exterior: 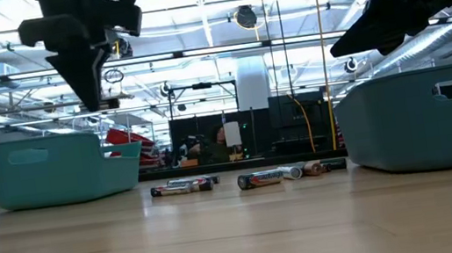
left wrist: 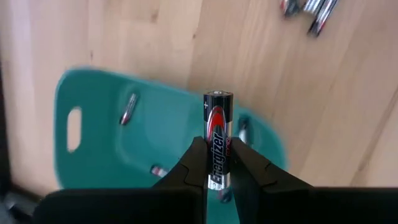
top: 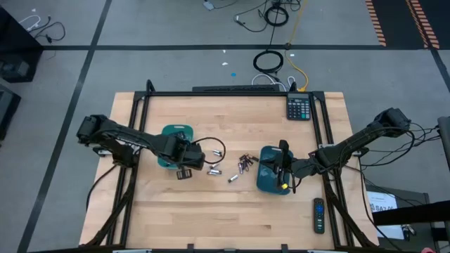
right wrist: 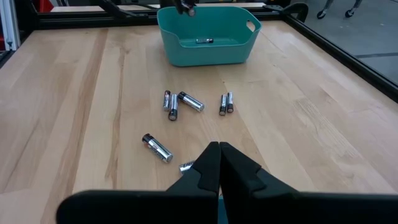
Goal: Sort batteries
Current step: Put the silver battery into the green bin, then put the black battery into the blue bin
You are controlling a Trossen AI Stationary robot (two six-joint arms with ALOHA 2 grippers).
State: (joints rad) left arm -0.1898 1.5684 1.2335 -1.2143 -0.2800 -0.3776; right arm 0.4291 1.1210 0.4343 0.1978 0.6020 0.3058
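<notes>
1. The left gripper (left wrist: 217,163) hangs over the left tray (top: 169,133), its jaws clamped on a battery (left wrist: 218,134). The cell stands lengthwise between the fingers (left wrist: 186,171), its plus end poking out past the tips.
2. Under that held battery, the left wrist view shows three or so cells lying in the tray; one is half covered by the jaws.
3. The right gripper (right wrist: 219,163) sits over the right tray (top: 271,184), jaws together with nothing visible between them.
4. The loose batteries (top: 242,163) lie on the counter (top: 232,211) between the two trays. In the right wrist view they show as a pair, a single beside it, another pair, and one lone cell nearer that arm.
5. One more small cell lies just beside the right fingertips, partly cut off by them.
6. In the low view the right tray's wall blocks what is inside it, and the high view does not settle it either, since the arm covers much of it.
7. A calculator (top: 299,107) and a remote (top: 318,215) rest at the counter's right side.
</notes>
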